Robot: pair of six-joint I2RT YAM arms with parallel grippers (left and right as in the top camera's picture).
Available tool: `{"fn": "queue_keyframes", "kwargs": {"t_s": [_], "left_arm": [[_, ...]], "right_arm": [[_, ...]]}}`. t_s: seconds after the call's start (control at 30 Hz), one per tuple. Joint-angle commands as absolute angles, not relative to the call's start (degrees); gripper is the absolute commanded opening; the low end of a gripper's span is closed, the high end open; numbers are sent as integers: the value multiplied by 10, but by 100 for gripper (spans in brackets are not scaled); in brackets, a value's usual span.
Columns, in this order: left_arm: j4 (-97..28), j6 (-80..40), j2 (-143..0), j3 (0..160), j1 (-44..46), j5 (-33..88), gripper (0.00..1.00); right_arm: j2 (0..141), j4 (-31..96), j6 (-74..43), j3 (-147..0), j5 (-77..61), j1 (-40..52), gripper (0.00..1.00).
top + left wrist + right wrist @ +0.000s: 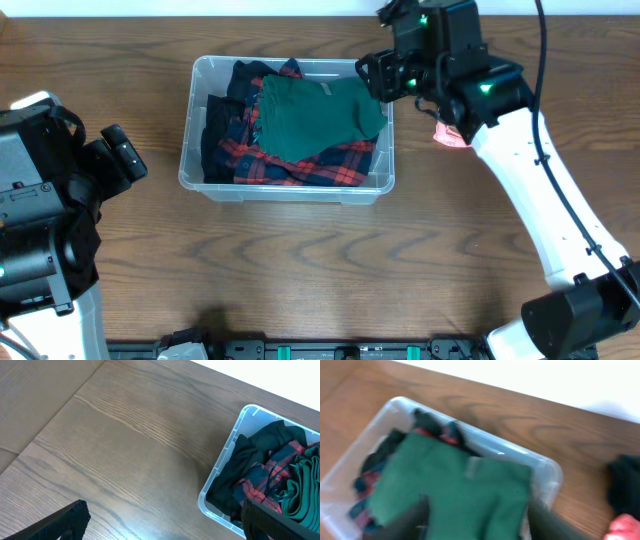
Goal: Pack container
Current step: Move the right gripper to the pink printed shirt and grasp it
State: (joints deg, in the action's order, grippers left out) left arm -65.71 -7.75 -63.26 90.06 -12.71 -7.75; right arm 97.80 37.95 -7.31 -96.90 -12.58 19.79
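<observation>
left gripper [122, 152]: jaws wide apart, high at left side | right gripper [376, 78]: jaws parted, reached far forward

One clear container [285, 190], one green garment [320, 115], one red-plaid garment [330, 165], one pink object [450, 137]

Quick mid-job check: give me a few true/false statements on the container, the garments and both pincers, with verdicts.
1. The green garment lies on top of the plaid garment inside the container. True.
2. The left pincer grips the container's rim. False: it is open over the table, apart from the container.
3. The right pincer is over the container's right end, jaws apart. True.
4. The container lies tipped on its side. False: it stands upright, opening upward.
5. Nothing lies outside the container. False: a pink item lies on the table beside the right arm.
</observation>
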Motion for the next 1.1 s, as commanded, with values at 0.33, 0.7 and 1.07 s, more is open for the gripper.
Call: {"fn": "queue_keyframes", "kwargs": {"t_s": [0.33,0.7,1.07], "left_arm": [[-658,-85,-633,902,-130,-82,98],[-658,-84,-633,902,-130,-82,98],[-658,-85,-633,902,-130,-82,98]], "right_arm": [[1036,485,-121,-967,-143,-129,85],[1224,538,-27,-967,-301,-255,81],[1313,505,-11,-966,-319,-249,75]]}}
